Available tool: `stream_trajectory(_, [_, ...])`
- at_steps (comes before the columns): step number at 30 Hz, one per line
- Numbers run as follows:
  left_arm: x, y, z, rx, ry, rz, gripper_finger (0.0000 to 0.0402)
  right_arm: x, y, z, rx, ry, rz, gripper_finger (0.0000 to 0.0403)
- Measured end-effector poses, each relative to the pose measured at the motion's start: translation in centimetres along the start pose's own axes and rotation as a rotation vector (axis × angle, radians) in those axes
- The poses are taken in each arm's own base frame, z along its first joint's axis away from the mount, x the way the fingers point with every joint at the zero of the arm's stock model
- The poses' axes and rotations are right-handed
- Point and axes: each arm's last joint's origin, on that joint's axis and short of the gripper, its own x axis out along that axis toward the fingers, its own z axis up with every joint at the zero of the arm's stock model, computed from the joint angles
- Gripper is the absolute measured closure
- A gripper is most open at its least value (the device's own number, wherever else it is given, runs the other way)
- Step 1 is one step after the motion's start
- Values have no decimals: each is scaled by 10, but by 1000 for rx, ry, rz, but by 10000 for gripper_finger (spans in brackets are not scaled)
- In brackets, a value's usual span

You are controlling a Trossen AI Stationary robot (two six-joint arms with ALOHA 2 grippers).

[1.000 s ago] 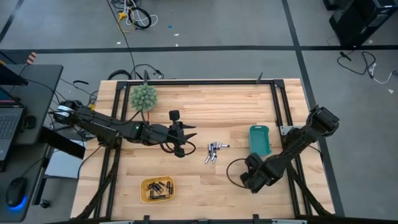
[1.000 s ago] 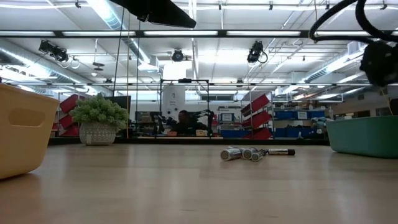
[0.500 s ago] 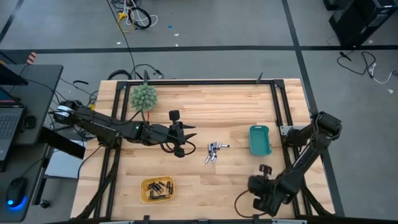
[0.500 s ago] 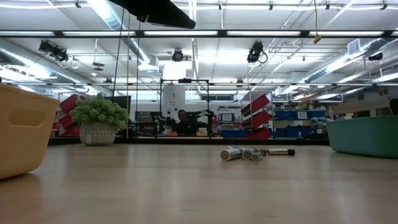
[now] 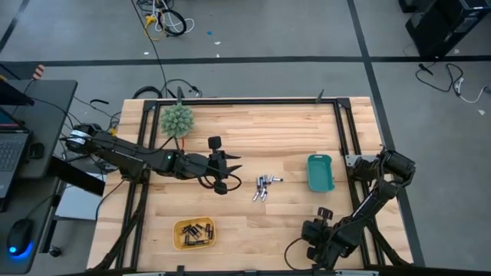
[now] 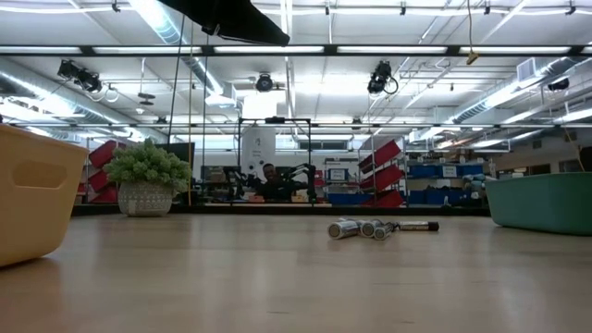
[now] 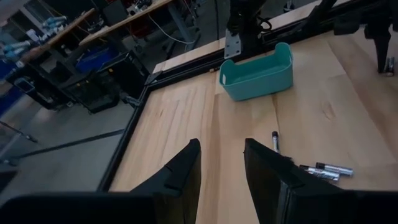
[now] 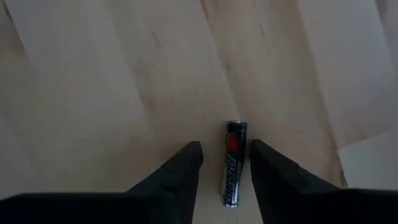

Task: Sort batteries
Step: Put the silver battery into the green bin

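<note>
Right tool (image 8: pixel 224 163) straddles a black battery (image 8: pixel 234 163), fingers apart.

The desk (image 5: pixel 253 115) is light wood planking inside a black metal frame (image 5: pixel 245 100), and it stands on a grey concrete floor (image 5: pixel 307 38) crossed by dark tape lines. Beyond the far edge of the desk a tangle of yellow and white cables (image 5: pixel 163 19) lies on the floor, with black cables (image 5: pixel 449 77) off toward the far right corner. To the left of the desk stands a dark side table (image 5: pixel 38 123) carrying a laptop (image 5: pixel 9 149), with a computer mouse (image 5: pixel 21 234) nearby. Seen level across the desk, the room is a large hall with long fluorescent ceiling lights (image 6: pixel 388 49), exposed ducts and red-and-blue shelving (image 6: pixel 388 176) along the back.
</note>
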Motion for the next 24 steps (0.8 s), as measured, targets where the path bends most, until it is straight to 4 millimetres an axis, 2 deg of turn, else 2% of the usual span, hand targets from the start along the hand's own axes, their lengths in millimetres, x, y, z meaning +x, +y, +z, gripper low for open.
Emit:
stream_trajectory(4, [1,-1,0,-38,-2,-17,282,1,0,2,-5,4,1,299])
stream_trajectory(10, [6,-6,-4,-53,13,-57,282,3,-1,7,-50,11,8,387])
stream_trajectory(14, [11,-10,-7,-45,30,-61,282,0,-3,10,-61,1,9,386])
stream_trajectory(17, [13,-12,-9,-42,35,-62,282,-11,-9,12,-63,-10,12,394])
stream_trajectory(19, [13,-12,-9,-42,34,-61,282,-21,-21,14,-67,-18,-31,396])
stream_trajectory(22, [13,-12,-8,-44,31,-60,282,-47,-28,26,13,-69,45,397])
stream_trajectory(24, [13,-12,-8,-47,26,-59,282,-57,-38,32,41,-73,44,398])
